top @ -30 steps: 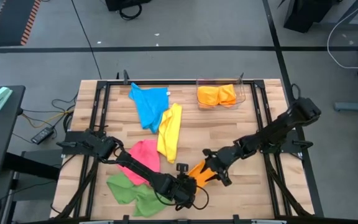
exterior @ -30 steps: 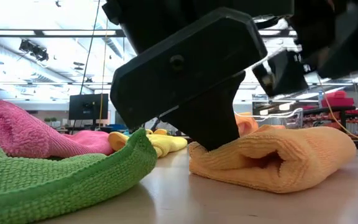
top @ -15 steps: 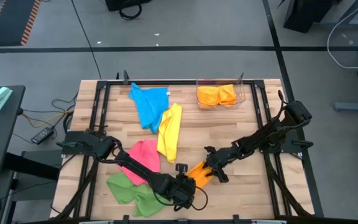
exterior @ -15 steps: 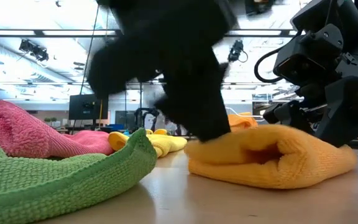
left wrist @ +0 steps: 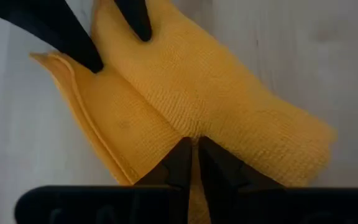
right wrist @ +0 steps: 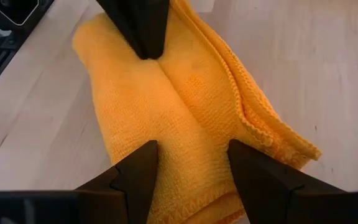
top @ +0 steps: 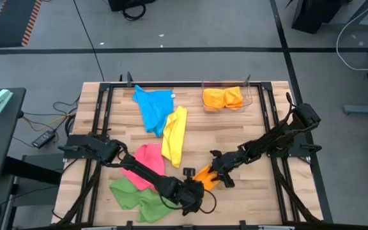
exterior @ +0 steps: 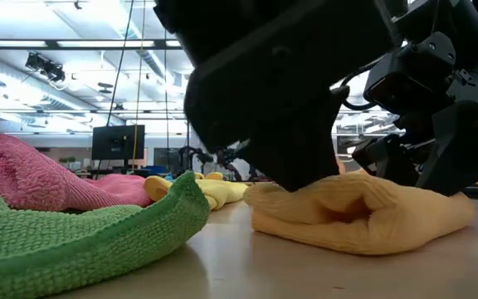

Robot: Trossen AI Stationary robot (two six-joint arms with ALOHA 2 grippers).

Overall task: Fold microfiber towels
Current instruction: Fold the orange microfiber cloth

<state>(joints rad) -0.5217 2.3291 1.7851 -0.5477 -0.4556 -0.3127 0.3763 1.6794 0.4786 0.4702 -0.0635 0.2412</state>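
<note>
Tabletop bin (top: pixel 251 101) with orange towels (top: pixel 223 98)

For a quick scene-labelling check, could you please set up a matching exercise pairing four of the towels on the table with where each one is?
Things:
1. blue towel
2. green towel
3. orange towel on the table
4. folded orange towels

Places:
A. inside the clear bin
B. near edge, beside the pink towel
C. far side, touching the yellow towel
D. between the left pincer and right pincer

Pairs: 1-C, 2-B, 3-D, 4-A
</note>
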